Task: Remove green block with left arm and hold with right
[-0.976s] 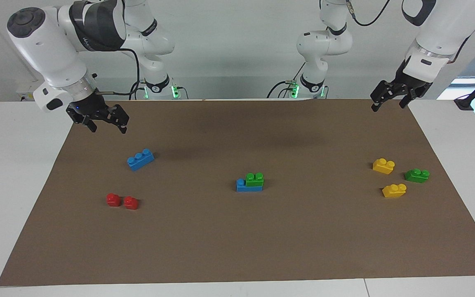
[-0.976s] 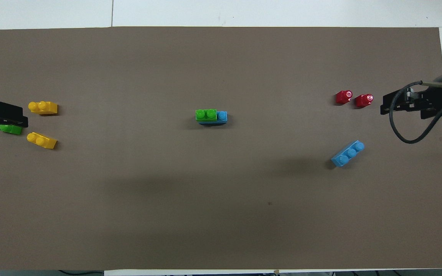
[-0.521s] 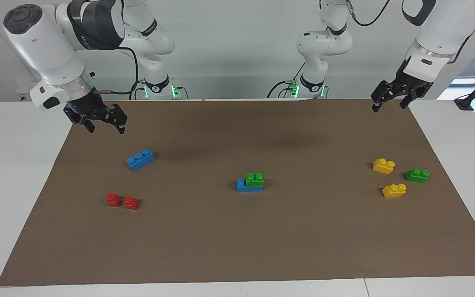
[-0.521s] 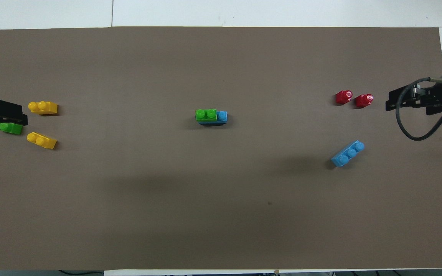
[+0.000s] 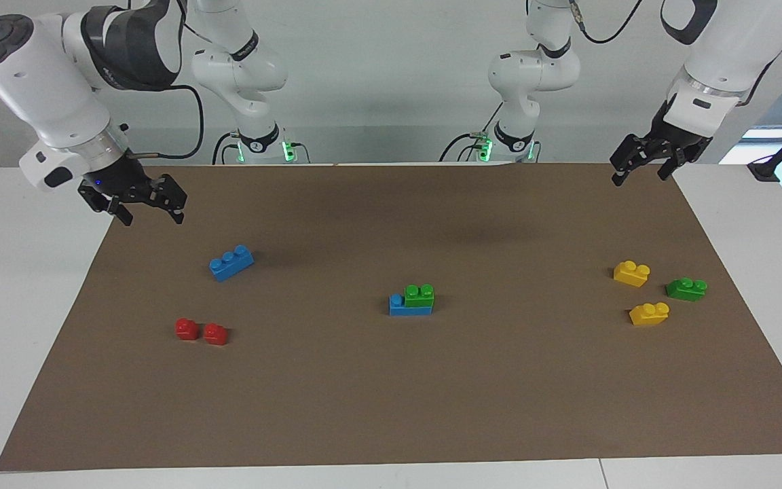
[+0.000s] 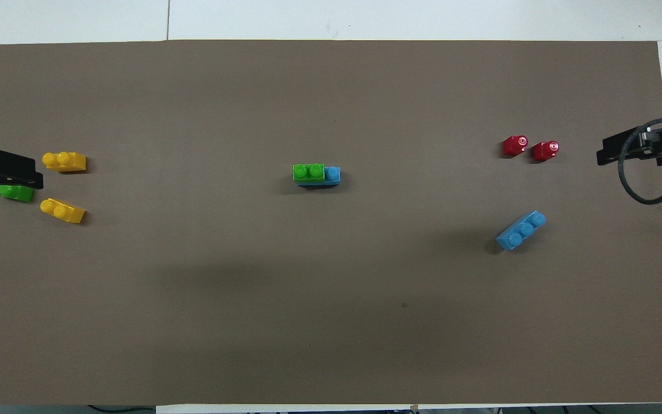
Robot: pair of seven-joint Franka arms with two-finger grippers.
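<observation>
Nothing started yet as I read it: the green block (image 5: 419, 295) sits pressed onto one end of a blue brick (image 5: 410, 308) mid-mat, toward the left arm's side of that brick, leaving one blue stud bare. My left end effector (image 5: 641, 168) is up in the air over the mat edge by the robots at its own end of the desk, fingers spread, holding nothing. My right end effector (image 5: 149, 208) is up over the mat's border at the right arm's end, also spread wide and empty. Both are well apart from the stack. Step in hand, my call: approach phase, before any contact. Next I'd bring the right end effector in low to pinch the blue brick at its bare-stud end and pin it to the brown mat (image 5: 391, 407), then drop the left one over the green block, grip its sides and pull straight up. Need to avoid mixing it up with the darker green brick (image 5: 686, 288) lying loose between two yellow bricks (image 5: 631, 272) near the left arm's end. A spare blue brick (image 5: 231, 262) and two red pieces (image 5: 200, 331) sit at the right arm's end, not involved.
</observation>
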